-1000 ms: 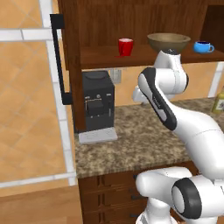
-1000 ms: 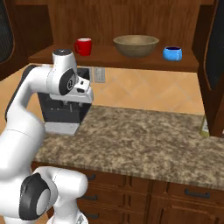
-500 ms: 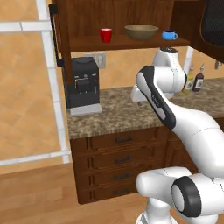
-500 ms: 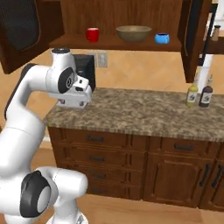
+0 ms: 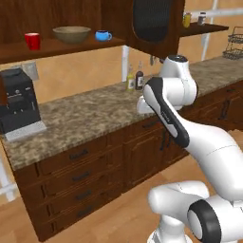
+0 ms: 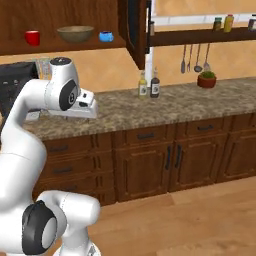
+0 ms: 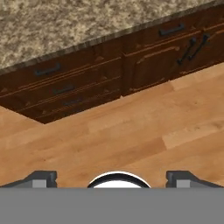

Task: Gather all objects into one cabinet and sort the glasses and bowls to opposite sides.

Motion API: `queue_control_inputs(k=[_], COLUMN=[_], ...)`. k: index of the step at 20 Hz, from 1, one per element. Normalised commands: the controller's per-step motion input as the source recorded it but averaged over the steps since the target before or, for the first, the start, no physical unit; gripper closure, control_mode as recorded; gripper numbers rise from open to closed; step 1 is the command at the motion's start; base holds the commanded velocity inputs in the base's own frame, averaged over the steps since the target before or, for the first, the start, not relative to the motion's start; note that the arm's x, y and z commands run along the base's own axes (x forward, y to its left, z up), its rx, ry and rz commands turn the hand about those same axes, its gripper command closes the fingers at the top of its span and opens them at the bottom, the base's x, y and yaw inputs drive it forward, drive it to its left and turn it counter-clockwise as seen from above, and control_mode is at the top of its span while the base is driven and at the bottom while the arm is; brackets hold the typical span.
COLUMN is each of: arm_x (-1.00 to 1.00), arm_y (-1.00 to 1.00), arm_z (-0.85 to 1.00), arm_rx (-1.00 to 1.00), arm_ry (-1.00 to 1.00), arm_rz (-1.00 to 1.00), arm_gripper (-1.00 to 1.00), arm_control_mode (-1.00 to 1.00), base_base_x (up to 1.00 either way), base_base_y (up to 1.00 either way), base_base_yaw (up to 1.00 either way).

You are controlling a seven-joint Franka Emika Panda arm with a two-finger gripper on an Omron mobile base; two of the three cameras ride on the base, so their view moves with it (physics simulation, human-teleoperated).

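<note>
Seemingly, most of the task was done, as we judged it: the red cup (image 5: pixel 32 41), the wooden bowl (image 5: pixel 71 33) and the blue mug (image 5: pixel 102 35) all stood on one shelf of the open cabinet (image 5: pixel 61 48). In the right base view we found the same row, red cup (image 6: pixel 32 37), wooden bowl (image 6: pixel 75 33), blue mug (image 6: pixel 105 36). What looked unfinished was the sorting. The bowl sat in the middle with a cup on each side of it, so the glasses were split, not gathered opposite the bowl. We reckoned one cup had yet to cross over, or the bowl had to go to an end.

Our claw (image 7: pixel 112 177) stood wide open and empty, its two dark tips (image 7: pixel 40 176) far apart with only wooden floor and drawer fronts (image 7: pixel 61 85) beyond them. It hung low in front of the worktop (image 6: pixel 165 102), pointed down at the floor and away from the shelf.

Relative to the claw, all three things lay high above and well apart from it. The blue mug was the nearest of them, the bowl next, and the red cup farthest, above the coffee machine (image 5: pixel 18 104).
</note>
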Motion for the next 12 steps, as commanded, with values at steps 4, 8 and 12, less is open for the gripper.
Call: queue_control_inputs(k=[4, 8, 12], arm_x=[0.00, 0.00, 0.00], arm_y=[0.00, 0.00, 0.00], arm_z=[0.00, 0.00, 0.00], arm_rx=[0.00, 0.00, 0.00], arm_ry=[0.00, 0.00, 0.00], arm_rz=[0.00, 0.00, 0.00], arm_gripper=[-1.00, -1.00, -1.00], arm_control_mode=[1.00, 1.00, 1.00], base_base_x=[-0.02, 0.02, 0.02], base_base_y=[-0.30, -0.49, -0.55], base_base_yaw=[-0.70, -0.69, -0.66])
